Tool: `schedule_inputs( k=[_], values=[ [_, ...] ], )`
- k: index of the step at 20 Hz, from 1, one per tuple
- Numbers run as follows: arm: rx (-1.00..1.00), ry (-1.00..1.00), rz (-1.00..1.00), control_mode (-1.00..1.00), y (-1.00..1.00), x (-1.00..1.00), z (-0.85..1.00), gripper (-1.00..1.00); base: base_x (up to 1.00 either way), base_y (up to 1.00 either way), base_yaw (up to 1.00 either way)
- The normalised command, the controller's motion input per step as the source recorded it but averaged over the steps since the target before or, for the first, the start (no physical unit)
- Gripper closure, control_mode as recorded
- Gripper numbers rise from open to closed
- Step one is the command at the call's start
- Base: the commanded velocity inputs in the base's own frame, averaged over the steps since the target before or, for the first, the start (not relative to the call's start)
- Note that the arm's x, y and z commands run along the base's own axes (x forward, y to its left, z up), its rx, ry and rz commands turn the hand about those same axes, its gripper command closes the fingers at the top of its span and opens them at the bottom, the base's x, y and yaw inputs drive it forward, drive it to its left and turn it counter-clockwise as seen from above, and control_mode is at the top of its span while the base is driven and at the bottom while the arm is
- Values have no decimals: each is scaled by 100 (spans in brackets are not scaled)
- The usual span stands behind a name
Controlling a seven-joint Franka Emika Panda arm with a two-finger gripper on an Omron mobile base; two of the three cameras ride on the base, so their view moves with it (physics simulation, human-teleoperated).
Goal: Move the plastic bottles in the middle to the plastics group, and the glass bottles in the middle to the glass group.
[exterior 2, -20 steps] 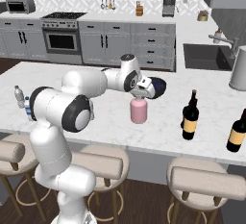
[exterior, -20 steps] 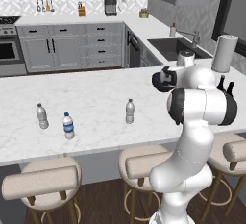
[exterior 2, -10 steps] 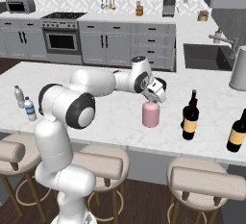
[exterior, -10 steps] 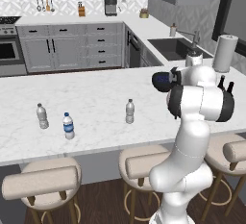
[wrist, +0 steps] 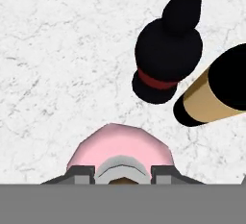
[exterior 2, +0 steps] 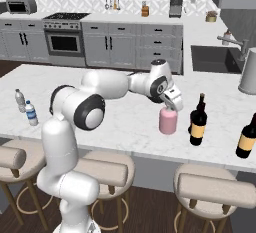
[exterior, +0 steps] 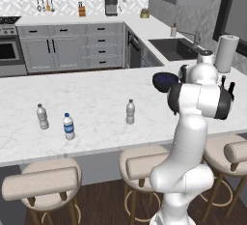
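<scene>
Gripper (exterior 2: 169,106) clamped on the neck of the pink bottle (exterior 2: 167,121), held upright just above the bench (exterior 2: 125,122) just beside the black bottle (exterior 2: 198,121), left of it.

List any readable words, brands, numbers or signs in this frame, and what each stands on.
None can be read.
Wine bottle: its yellowish label shows no legible text.
Second labelled bottle: label blank at this size.
Blue-labelled water bottle: label too small to read.
</scene>
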Motion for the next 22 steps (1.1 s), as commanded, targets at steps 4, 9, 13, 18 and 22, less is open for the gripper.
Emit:
schedule_inputs(
  k=[4, 9, 13, 18, 22],
  values=[
    [2, 0, -20, -100, -8, 0, 0, 100, 0, 0, 0],
    [0, 0, -20, -100, -4, 0, -5, 100, 0, 0, 0],
    [0, 0, -22, -100, -14, 0, -8, 100, 0, 0, 0],
    [0, 0, -19, -100, -24, 0, -2, 100, 0, 0, 0],
    [0, 0, -15, -100, -29, 0, -1, 100, 0, 0, 0]
  ],
)
